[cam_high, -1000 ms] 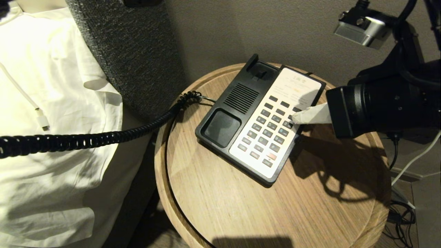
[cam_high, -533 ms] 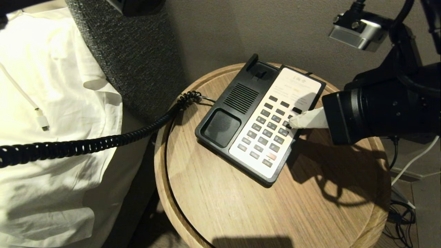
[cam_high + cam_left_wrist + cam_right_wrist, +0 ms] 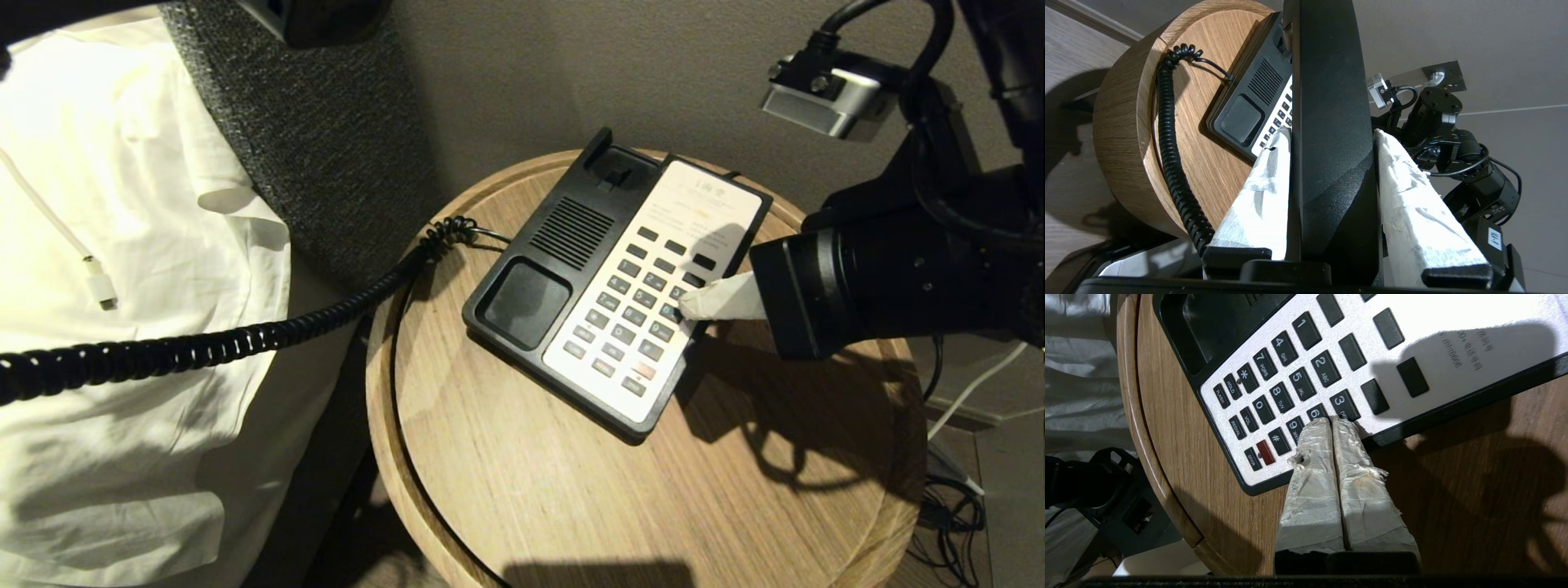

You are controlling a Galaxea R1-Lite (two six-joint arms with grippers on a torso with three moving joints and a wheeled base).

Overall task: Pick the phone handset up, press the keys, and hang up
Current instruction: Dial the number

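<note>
The black phone handset (image 3: 1331, 143) is off the base, and my left gripper (image 3: 1331, 131) is shut on it between its white-wrapped fingers (image 3: 1261, 192). Its black coiled cord (image 3: 204, 347) stretches from the left to the phone base (image 3: 571, 245) on the round table. The base's cradle (image 3: 526, 302) is empty. My right gripper (image 3: 1332, 418) is shut, fingers pressed together. Its tips lie on the right column of keys (image 3: 1314, 412), over the edges of the 6 and the 3. In the head view the right gripper (image 3: 690, 304) reaches in from the right.
The phone stands on a round wooden table (image 3: 571, 490) with a raised rim. White bedding (image 3: 122, 245) with a white charging plug (image 3: 100, 287) lies to the left. A grey upholstered headboard (image 3: 310, 122) stands behind, and cables (image 3: 947, 506) lie on the floor at the right.
My right gripper, still shut, has slid down the keypad's right column towards the phone's front end. The cord has shifted slightly.
</note>
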